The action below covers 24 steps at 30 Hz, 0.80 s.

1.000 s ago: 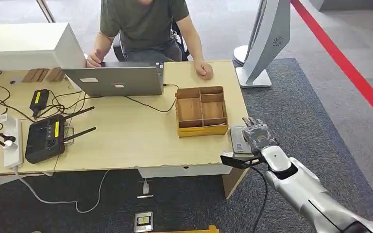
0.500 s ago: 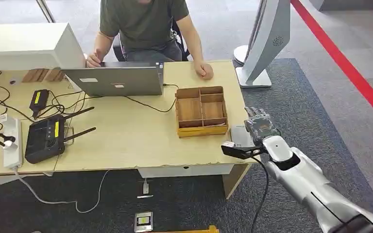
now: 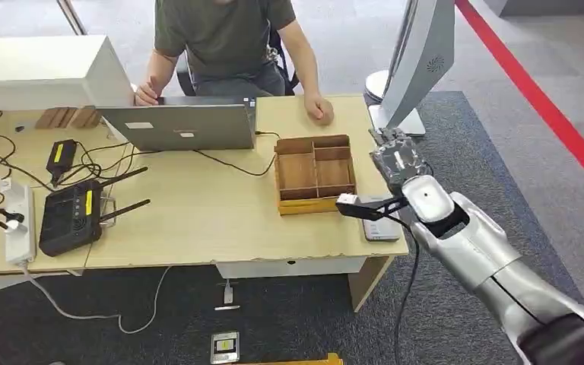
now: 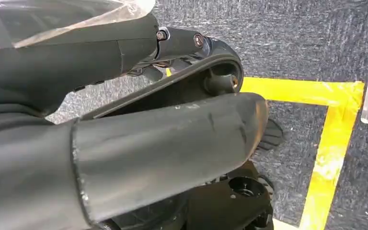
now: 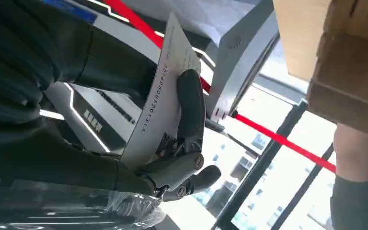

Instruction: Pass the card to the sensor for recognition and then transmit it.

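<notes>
- Left hand: dark, over grey carpet; finger state impossible to tell.
- Sensor: flat, grey, on the table edge beside the wooden tray.
- Right hand: raised off the table's right edge, beyond the sensor, pinching the white card.

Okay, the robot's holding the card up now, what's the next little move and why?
Probably carry the card on over the wooden tray. The right hand grips it, raised beside the wooden tray, past the grey sensor at the table edge.
</notes>
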Motion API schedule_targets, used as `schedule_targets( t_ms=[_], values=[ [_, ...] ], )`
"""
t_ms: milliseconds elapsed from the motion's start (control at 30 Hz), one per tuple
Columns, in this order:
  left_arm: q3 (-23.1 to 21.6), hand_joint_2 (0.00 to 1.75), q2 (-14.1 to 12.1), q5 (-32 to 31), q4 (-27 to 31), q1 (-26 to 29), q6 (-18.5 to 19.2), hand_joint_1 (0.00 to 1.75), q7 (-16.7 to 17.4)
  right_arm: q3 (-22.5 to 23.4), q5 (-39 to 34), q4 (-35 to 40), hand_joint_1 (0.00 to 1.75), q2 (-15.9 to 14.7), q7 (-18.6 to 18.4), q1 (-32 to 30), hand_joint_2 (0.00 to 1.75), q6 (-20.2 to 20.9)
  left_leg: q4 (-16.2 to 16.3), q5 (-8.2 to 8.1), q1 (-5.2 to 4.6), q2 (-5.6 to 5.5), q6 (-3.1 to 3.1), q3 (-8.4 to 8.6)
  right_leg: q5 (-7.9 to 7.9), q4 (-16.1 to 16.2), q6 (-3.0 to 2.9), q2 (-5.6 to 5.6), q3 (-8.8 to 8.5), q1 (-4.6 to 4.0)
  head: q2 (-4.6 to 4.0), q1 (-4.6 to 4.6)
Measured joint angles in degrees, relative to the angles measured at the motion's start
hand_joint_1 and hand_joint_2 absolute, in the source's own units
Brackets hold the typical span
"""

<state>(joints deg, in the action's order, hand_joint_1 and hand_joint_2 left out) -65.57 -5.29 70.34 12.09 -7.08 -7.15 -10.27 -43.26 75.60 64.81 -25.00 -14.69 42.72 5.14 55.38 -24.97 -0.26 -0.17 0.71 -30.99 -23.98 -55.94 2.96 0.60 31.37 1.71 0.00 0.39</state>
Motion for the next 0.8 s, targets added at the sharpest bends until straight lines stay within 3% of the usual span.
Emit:
schedule_targets(
  t_ms=[200,400,800],
  values=[
    [-0.5,0.00,0.2,0.1,0.0,-0.2,0.0,0.00,-0.7,-2.3,1.4,0.3,1.75,4.3,1.8,3.9,1.75,-0.3,0.0,0.02,0.06,-0.01,-0.03,0.00,-0.01,0.0,-0.01,-0.02,0.01,-0.05,0.00,0.00],
    [-0.5,0.00,0.2,0.8,0.0,-0.2,0.0,0.00,-0.7,-4.3,1.3,-1.1,1.75,8.5,2.7,7.1,1.75,-3.4,0.0,0.02,0.07,-0.04,-0.04,-0.01,-0.01,0.0,-0.02,-0.01,0.03,-0.06,0.00,-0.02],
    [-0.7,0.00,0.2,0.7,0.0,-0.1,-0.6,0.00,0.1,-6.9,1.2,-2.4,1.75,10.0,1.3,9.7,1.75,-2.6,0.0,0.02,0.07,0.00,-0.04,-0.01,-0.01,0.0,-0.02,-0.01,0.05,-0.06,0.00,0.00]
  ],
)
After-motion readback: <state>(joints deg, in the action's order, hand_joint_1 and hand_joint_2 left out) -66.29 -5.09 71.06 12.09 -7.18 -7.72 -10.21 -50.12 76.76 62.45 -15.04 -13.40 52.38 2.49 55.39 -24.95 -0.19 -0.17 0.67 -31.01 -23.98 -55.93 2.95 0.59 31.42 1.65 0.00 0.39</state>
